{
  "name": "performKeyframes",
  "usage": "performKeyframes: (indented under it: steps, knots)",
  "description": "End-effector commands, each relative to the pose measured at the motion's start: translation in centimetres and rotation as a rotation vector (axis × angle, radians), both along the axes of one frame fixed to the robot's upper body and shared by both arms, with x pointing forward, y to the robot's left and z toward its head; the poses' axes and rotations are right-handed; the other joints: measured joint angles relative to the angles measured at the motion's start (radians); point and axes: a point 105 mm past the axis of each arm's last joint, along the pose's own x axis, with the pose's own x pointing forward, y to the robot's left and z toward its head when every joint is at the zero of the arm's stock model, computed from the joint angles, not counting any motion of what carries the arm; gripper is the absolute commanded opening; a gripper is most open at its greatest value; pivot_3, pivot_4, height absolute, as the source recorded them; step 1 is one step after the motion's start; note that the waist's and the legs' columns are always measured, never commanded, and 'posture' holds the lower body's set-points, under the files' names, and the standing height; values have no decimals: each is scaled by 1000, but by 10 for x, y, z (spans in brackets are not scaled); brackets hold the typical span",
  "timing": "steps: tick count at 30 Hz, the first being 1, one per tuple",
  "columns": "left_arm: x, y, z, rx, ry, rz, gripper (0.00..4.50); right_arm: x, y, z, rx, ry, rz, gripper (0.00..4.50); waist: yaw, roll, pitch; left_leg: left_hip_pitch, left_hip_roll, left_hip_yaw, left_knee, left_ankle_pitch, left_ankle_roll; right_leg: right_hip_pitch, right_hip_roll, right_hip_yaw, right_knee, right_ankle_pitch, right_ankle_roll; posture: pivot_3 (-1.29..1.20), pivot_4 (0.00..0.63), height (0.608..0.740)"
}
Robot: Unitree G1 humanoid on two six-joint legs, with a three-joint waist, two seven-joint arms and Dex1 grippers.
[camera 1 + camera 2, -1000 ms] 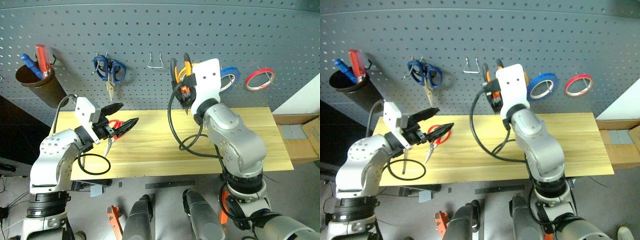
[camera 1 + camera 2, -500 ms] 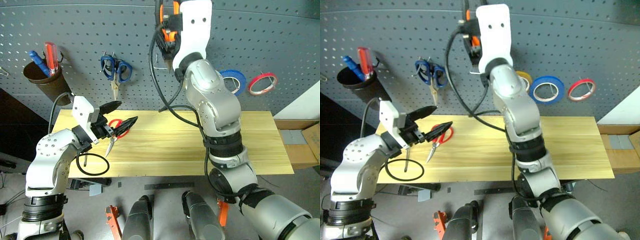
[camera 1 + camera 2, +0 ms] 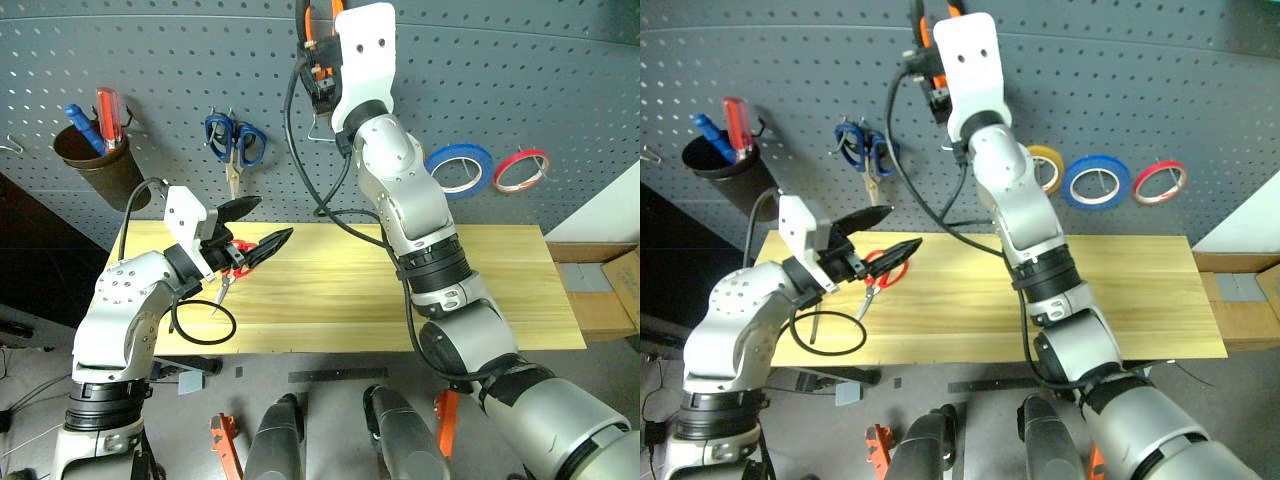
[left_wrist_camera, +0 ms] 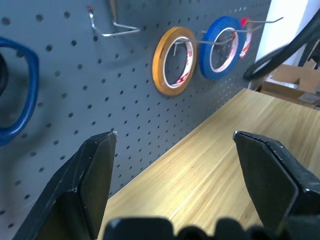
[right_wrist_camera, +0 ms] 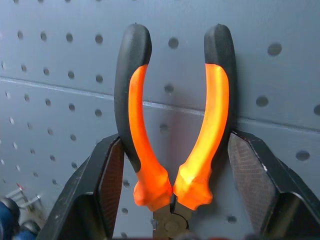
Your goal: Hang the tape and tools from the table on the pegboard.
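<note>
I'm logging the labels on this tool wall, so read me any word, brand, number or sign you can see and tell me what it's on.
There is no readable text.
The yellow tape roll has red marks on its white inner core, too blurred to read.
The pliers, the blue tape roll and the pegboard show no lettering.

**Right arm lifts pliers up the pegboard**

The right gripper (image 5: 172,165) rises from beside the blue tape (image 3: 459,167) to high on the pegboard (image 3: 520,70), carrying the pliers (image 5: 172,125). The left gripper (image 3: 255,228) shifts slightly toward the table's middle.
</note>
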Motion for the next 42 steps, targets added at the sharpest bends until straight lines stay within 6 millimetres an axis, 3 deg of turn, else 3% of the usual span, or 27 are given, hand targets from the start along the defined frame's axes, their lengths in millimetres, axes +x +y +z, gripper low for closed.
performKeyframes:
  steps: [1,11,17,22,27,30,33,36,38,42]
  knots:
    - [-3,-2,12,3,-61,-6,4025,-10,2,5,-6,-60,11,2655,0,0,0,0,0,0,0,0,0,0,0,0,0,0,0,-16,208,740]
    - [3,-1,13,0,-78,15,4025,-6,6,-25,-47,27,12,2652,1,0,0,0,0,0,0,0,0,0,0,-1,0,0,0,-20,205,740]
    - [6,-1,13,-8,-81,23,4025,-1,3,-39,-72,76,-6,4479,1,0,-4,0,0,0,0,0,0,0,0,-1,0,0,0,-27,206,740]
    - [7,-6,7,-15,-66,24,4025,-5,-4,-43,-96,102,-6,4479,1,0,-4,0,0,0,0,0,0,0,0,-1,0,0,0,-36,206,740]
    - [6,-6,-3,-24,-27,47,4025,-27,-7,-58,-172,192,125,4479,1,0,-5,0,0,-1,0,0,0,0,0,-1,0,0,0,-44,212,740]
    - [6,-4,-16,-4,28,80,4025,-44,-9,-76,-210,311,263,4479,1,0,-7,0,1,-2,0,0,0,0,0,0,0,0,0,-47,216,740]
    - [9,3,-45,68,151,156,4025,-63,-11,-94,-229,443,408,4479,1,0,-7,0,0,-3,1,0,0,1,0,-1,0,0,0,-52,224,740]
    - [17,29,-78,155,307,335,4190,-71,-16,-110,-246,529,435,4497,-1,0,-7,1,0,-4,1,0,0,2,1,-1,1,0,0,-54,228,740]
    - [22,46,-89,173,370,438,4461,-77,-14,-118,-265,563,453,4500,-2,0,-7,1,0,-4,1,0,0,2,2,-1,1,0,0,-57,231,740]
    - [29,85,-114,236,539,651,4461,-94,-3,-128,-290,617,519,4500,-1,0,-7,1,0,-4,2,0,0,2,2,-2,1,0,0,-65,242,740]
